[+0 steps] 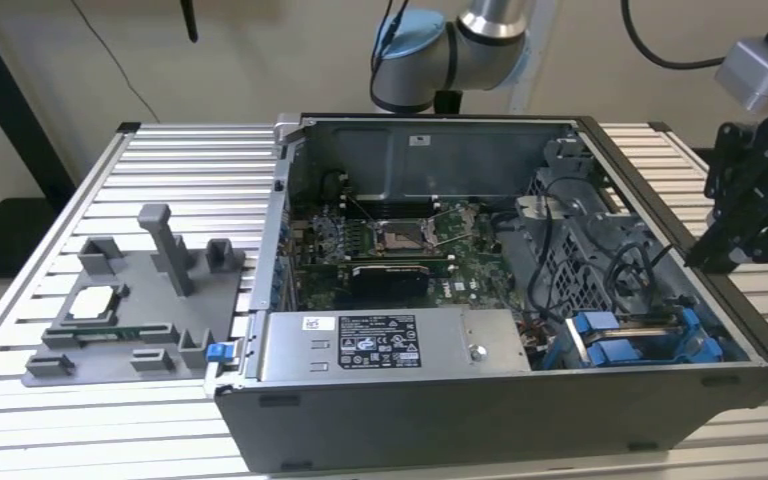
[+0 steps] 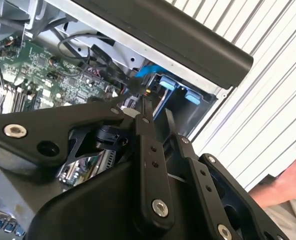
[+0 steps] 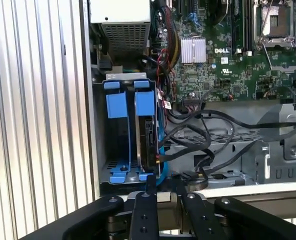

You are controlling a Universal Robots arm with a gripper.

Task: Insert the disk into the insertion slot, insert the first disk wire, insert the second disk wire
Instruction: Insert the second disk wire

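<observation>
In the first wrist view the disk (image 3: 150, 136) stands on edge in its blue carrier inside the insertion slot (image 3: 124, 76), a grey metal bay with blue tabs at the case corner. Black wires (image 3: 198, 131) loop from the board to the disk's end; I cannot tell whether they are plugged in. In the exterior view the bay (image 1: 640, 345) with its blue fittings sits at the case's front corner on the exterior view's right. My black gripper (image 1: 708, 258) hangs just outside the case wall there, above the bay, shut with nothing seen in it. In both wrist views its fingertips (image 3: 160, 187) (image 2: 144, 104) point at the bay.
The open computer case (image 1: 491, 420) lies on a slatted metal table (image 1: 184, 170). A labelled power supply (image 1: 384, 345) sits beside the bay, the motherboard (image 1: 398, 240) behind it. A grey fixture (image 1: 131, 320) with parts stands at the exterior view's left. A person's hand (image 2: 288, 175) rests on the table beside the case.
</observation>
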